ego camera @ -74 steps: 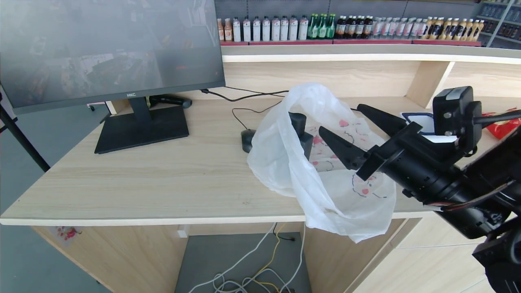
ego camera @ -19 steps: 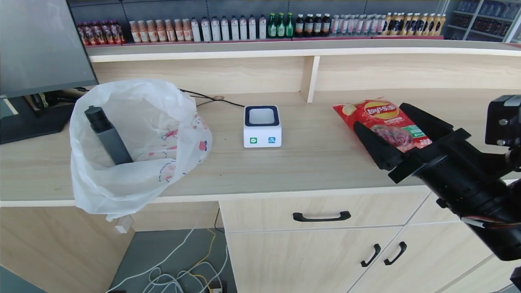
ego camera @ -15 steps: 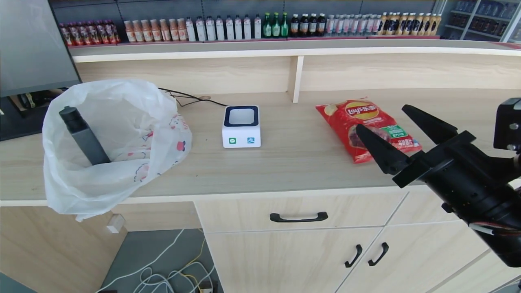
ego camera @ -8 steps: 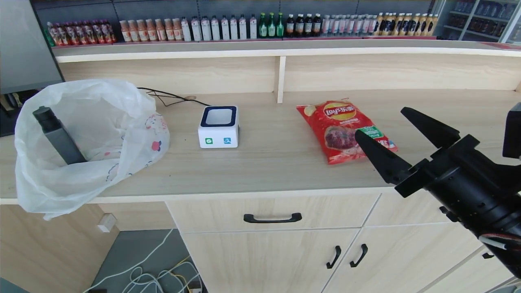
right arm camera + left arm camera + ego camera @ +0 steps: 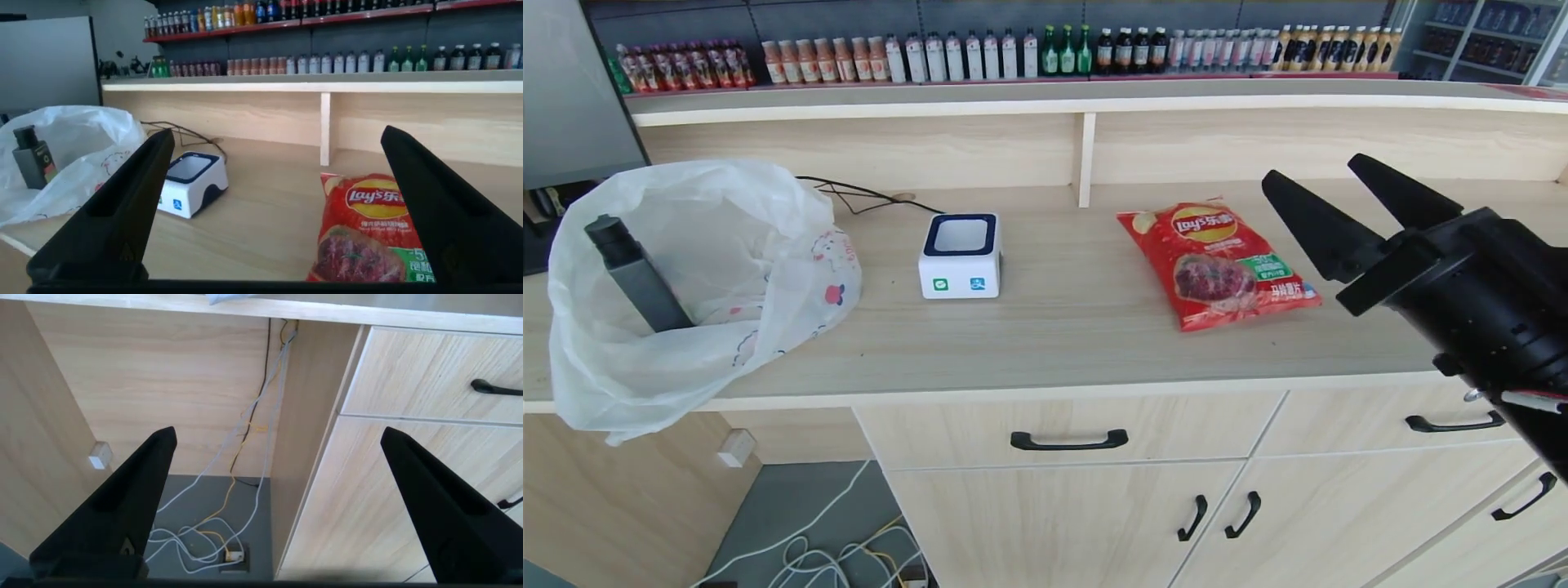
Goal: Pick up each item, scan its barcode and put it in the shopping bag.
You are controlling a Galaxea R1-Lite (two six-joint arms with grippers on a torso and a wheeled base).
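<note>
A red chips bag lies flat on the wooden counter, right of the white barcode scanner. The white shopping bag stands open at the counter's left end with a dark grey bottle leaning inside it. My right gripper hovers open and holds nothing, just right of the chips bag and above the counter. Its wrist view looks between the fingers at the chips bag and scanner, with the shopping bag outside the left finger. My left gripper is open and holds nothing, low in front of the cabinet.
A raised back ledge runs behind the counter, with a shelf of bottles beyond. A monitor stands at far left. Drawers and doors with black handles sit below the counter; loose cables hang in the open bay.
The head camera panned right from the monitor and shopping bag to the scanner and chips. In the last half second my open right gripper rose and moved farther back, to the right of the chips bag.
</note>
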